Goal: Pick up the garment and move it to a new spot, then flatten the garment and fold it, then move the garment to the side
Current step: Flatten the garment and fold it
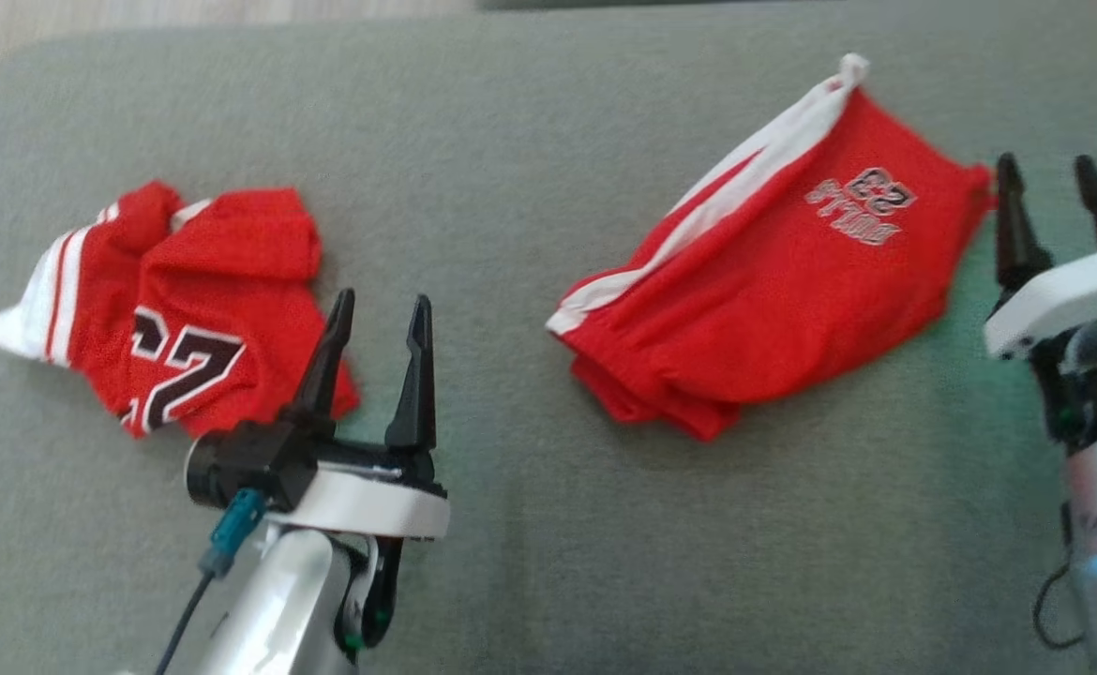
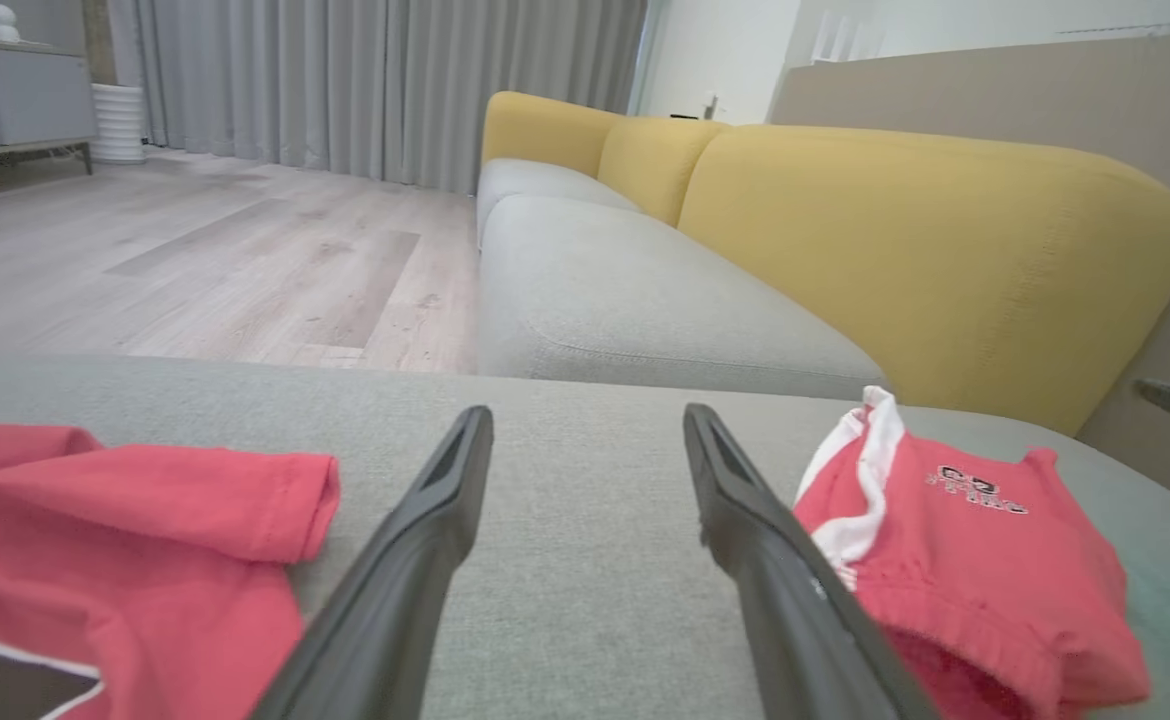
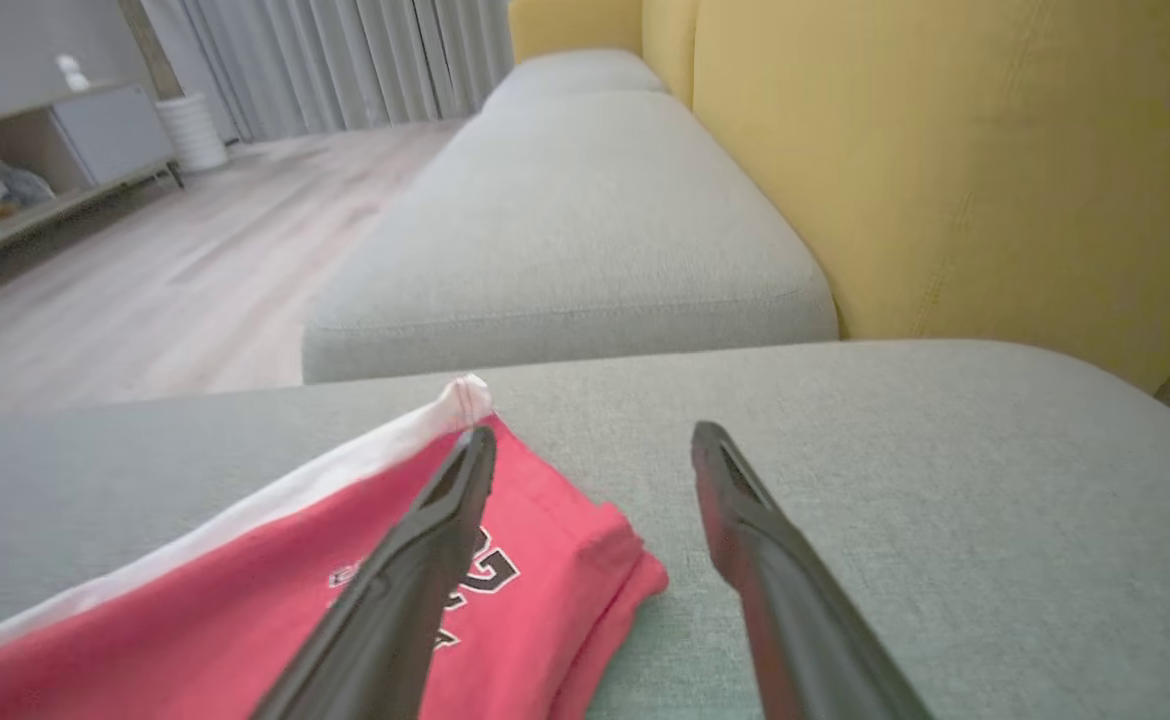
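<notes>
Centrally, bare cushion (image 1: 492, 187) between jersey (image 1: 220, 309) and shorts (image 1: 773, 300); left hand (image 1: 384, 300), right hand (image 1: 1046, 161) both wide, empty.

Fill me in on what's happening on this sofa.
A two-armed robot is working over a grey sofa cushion with two red garments on it. A crumpled jersey lies to its left and shorts with white stripes lie to its right. The left gripper is open near the jersey's edge, and the right gripper is open beside the end of the shorts. Neither holds anything, so no garment is being lifted at this moment.
</notes>
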Tool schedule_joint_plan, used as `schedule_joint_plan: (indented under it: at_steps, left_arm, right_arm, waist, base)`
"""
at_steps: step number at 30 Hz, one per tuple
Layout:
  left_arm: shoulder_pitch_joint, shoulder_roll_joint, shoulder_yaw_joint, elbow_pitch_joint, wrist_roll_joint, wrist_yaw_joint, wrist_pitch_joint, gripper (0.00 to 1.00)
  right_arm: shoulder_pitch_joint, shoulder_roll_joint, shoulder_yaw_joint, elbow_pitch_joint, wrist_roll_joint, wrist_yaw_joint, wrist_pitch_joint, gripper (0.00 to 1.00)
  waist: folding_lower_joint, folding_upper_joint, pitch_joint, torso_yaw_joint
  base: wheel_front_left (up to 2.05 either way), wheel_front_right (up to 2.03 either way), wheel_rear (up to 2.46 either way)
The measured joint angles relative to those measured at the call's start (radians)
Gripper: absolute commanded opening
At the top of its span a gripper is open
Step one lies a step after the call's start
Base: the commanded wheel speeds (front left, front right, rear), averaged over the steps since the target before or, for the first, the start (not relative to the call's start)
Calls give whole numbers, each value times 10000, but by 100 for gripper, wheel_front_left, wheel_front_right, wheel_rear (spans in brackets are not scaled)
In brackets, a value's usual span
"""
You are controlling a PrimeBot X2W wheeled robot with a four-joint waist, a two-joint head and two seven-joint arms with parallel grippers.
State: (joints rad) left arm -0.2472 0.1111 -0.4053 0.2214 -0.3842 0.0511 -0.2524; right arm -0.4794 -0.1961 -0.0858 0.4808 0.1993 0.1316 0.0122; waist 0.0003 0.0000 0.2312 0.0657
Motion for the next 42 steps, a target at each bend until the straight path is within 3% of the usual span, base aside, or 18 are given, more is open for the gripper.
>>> schedule_joint_plan:
  at_steps: [9, 18, 19, 20, 21, 32, 42]
  left_arm:
    - [-380, -341, 203, 318, 341, -439, -13, 100]
    - [-558, -550, 435, 422, 604, -612, -15, 100]
    - [-558, -564, 468, 424, 610, -612, -15, 100]
    - [-558, -566, 493, 426, 616, -614, -15, 100]
    - [-559, -568, 514, 430, 631, -616, -15, 100]
    - [-509, -604, 880, 589, 865, -830, -31, 100]
    - [152, -612, 1058, 548, 876, -953, -31, 100]
  right_arm:
    - [-1918, -880, -464, 3442, -623, 0, 1116, 100]
    - [-2721, -1122, 146, 4817, -602, 0, 1193, 100]
    - [-2798, -1141, 274, 4907, -510, 0, 1220, 95]
    - [-2871, -1168, 447, 4993, -403, 0, 1260, 29]
    - [-2917, -1225, 663, 5026, -341, 0, 1260, 0]
    - [-2688, -1448, 970, 5331, 986, 0, 8, 0]
    - [-766, -1615, -347, 4665, 1881, 0, -579, 0]
  waist:
    - [-1, 0, 935, 976]
    - [-3, 0, 1144, 1156]
    - [-3, 0, 1149, 1144]
    - [-4, 0, 1155, 1126]
    - [-3, 0, 1161, 1107]
    - [-3, 0, 644, 623]
    - [-5, 0, -267, -59]
  base:
    - [0, 0, 0]
    - [0, 0, 0]
    - [0, 0, 0]
    - [0, 0, 0]
    - [0, 0, 0]
    - [0, 0, 0]
    - [0, 0, 0]
